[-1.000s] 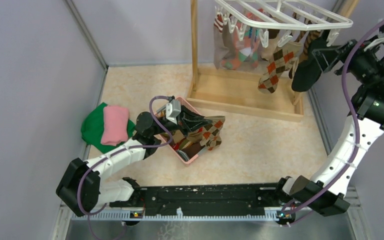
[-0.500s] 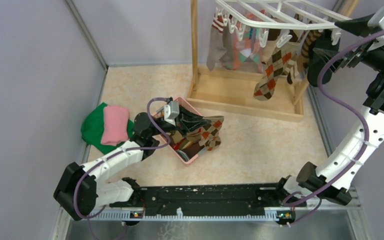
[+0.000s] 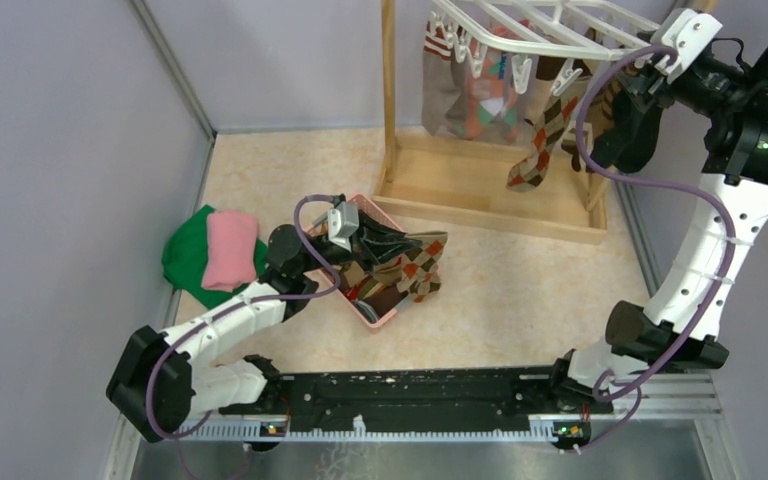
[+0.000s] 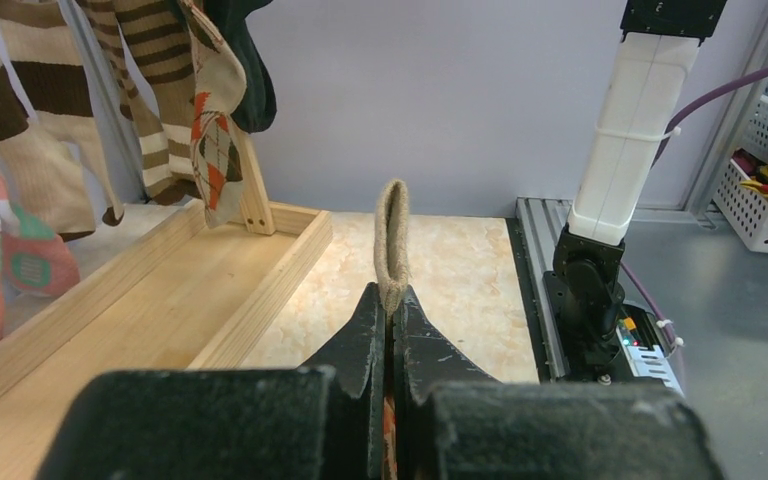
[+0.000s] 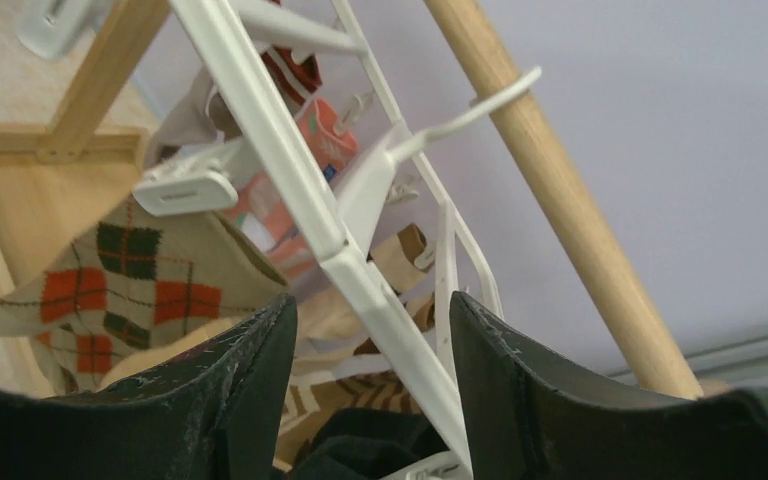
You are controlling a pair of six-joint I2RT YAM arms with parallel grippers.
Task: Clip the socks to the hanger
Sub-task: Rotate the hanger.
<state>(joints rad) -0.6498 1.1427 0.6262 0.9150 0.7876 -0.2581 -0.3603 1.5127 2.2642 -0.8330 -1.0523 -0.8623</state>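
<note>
The left gripper [image 4: 387,297] pinches a sock [image 4: 392,235] tight, low and far from the hanger [image 5: 278,150], while the right gripper [image 5: 370,305] sits at the hanger, spread wide around its bar

A folded pink cloth [image 3: 230,248] lies on a green cloth [image 3: 182,262] near the left wall. A pink basket [image 3: 378,320] sits mid-floor, up against the wooden stand [image 3: 460,182] behind.
</note>
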